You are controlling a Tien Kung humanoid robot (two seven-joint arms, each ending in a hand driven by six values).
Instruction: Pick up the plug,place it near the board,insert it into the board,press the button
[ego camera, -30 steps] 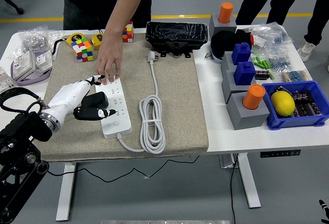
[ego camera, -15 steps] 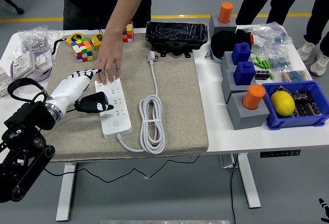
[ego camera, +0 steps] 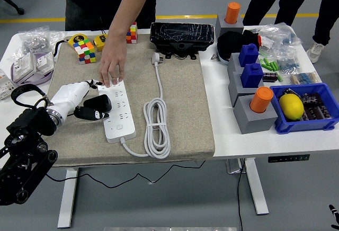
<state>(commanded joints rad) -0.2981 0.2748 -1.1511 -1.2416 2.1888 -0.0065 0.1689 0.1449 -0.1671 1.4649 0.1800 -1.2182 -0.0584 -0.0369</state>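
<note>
The white power strip (ego camera: 120, 115) lies lengthwise on the beige mat (ego camera: 180, 98). Its cord is coiled to the right, and its own white plug (ego camera: 156, 58) lies further back. My left hand (ego camera: 100, 107), white with black fingertips, comes in from the left and is shut on a black plug (ego camera: 98, 101). The plug hovers at the strip's left edge, about halfway along, touching or just over it. A person's hand (ego camera: 112, 65) presses down on the strip's far end.
Rubik's cubes (ego camera: 85, 50) and yellow tape measures sit at the mat's back left, and a black wrapped box (ego camera: 181, 36) at the back. Grey-and-blue blocks with orange cylinders (ego camera: 253, 90) and a blue bin (ego camera: 304, 109) holding a lemon stand on the right. More people stand at the far right.
My left hand has drawn back a little to the left and turned, keeping the black plug at the strip's left edge. The person's hand has stayed on the strip's far end.
</note>
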